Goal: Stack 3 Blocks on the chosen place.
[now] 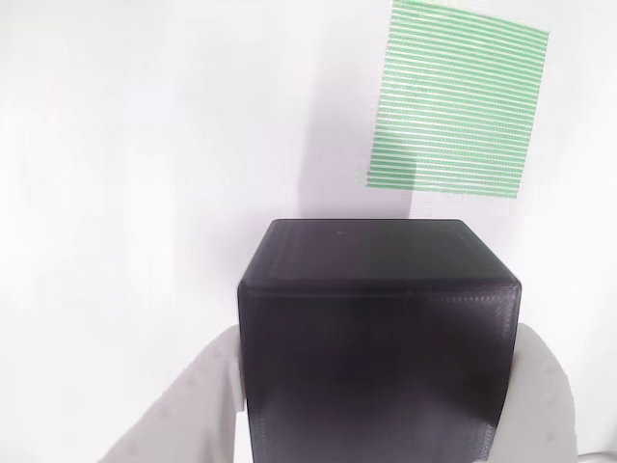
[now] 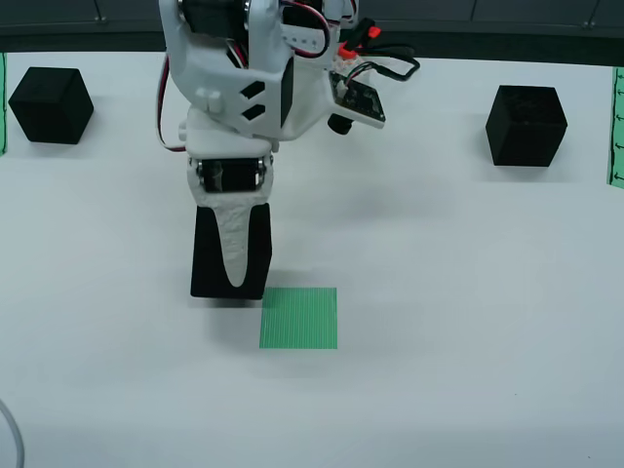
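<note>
My gripper [image 1: 371, 391] is shut on a black block [image 1: 371, 318], with a white finger [image 1: 188, 395] on each side of it. The overhead view has the gripper [image 2: 232, 261] pointing down with that block [image 2: 207, 258] just left of the chosen place [image 2: 298, 317], a green-striped square on the white table. From the wrist view, the chosen place [image 1: 458, 101] lies ahead and to the right, with the block's shadow on its near corner. I cannot tell whether the held block touches the table. Two more blocks rest at the far left [image 2: 51, 104] and far right [image 2: 526, 125].
The white arm [image 2: 244, 78] with its wires reaches down from the top edge. Narrow green-striped strips run along the left edge [image 2: 2, 102] and right edge [image 2: 616, 127]. A thin cable [image 2: 12, 434] curves in at the bottom left corner.
</note>
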